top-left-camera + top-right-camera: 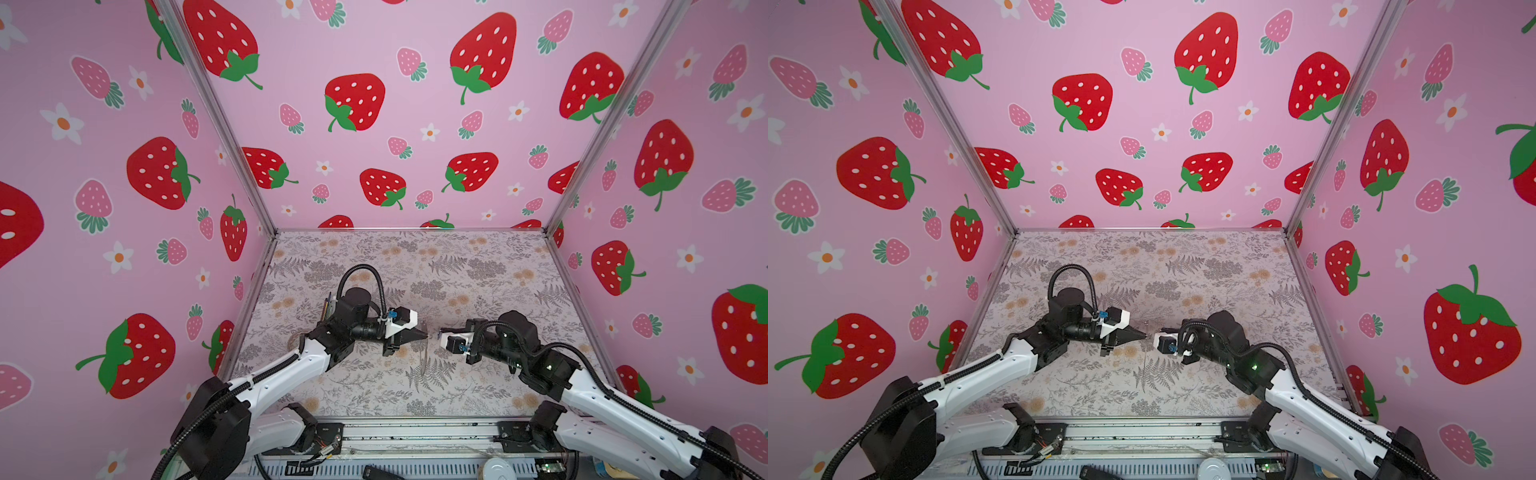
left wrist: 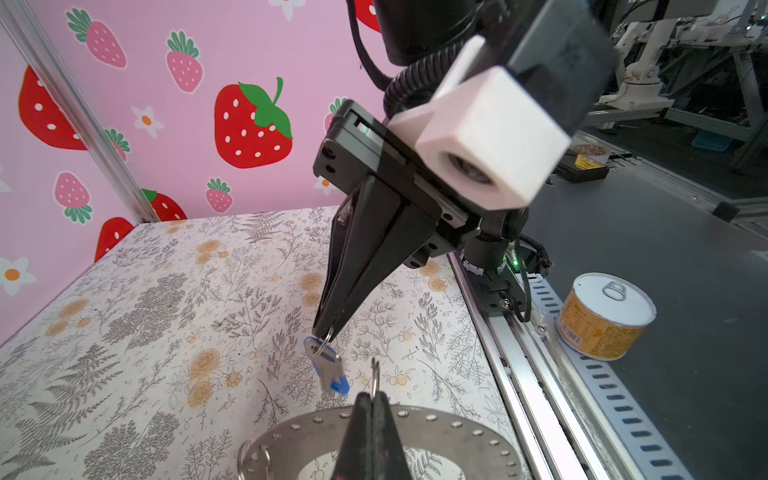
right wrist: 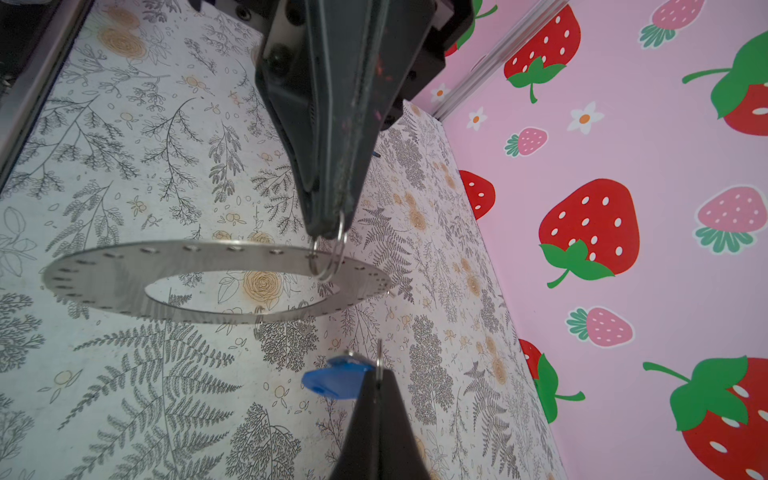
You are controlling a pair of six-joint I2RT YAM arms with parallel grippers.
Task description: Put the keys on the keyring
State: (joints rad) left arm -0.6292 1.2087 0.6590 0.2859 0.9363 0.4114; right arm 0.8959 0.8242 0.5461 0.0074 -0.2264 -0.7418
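The keyring (image 3: 104, 278), a flat grey disc with small holes round its rim, hangs above the table from a small silver split ring (image 3: 330, 259). My left gripper (image 3: 328, 228) is shut on that split ring; its own view shows the disc (image 2: 457, 436) just below its tips (image 2: 371, 397). The keys, a blue plastic tag (image 3: 328, 380), dangle from a silver loop that my right gripper (image 3: 376, 374) is shut on. In the left wrist view the tag (image 2: 330, 370) hangs under the right gripper (image 2: 326, 332), close to the disc's rim without touching it. In both top views the two grippers (image 1: 426, 334) (image 1: 441, 332) meet tip to tip mid-table.
More small split rings (image 2: 253, 457) hang from the disc's rim. A pale tape roll (image 1: 296, 338) lies on the floral table behind the left arm. An orange can (image 2: 604, 316) stands beyond the metal rail (image 2: 519, 374) at the table's front edge. Pink walls enclose three sides.
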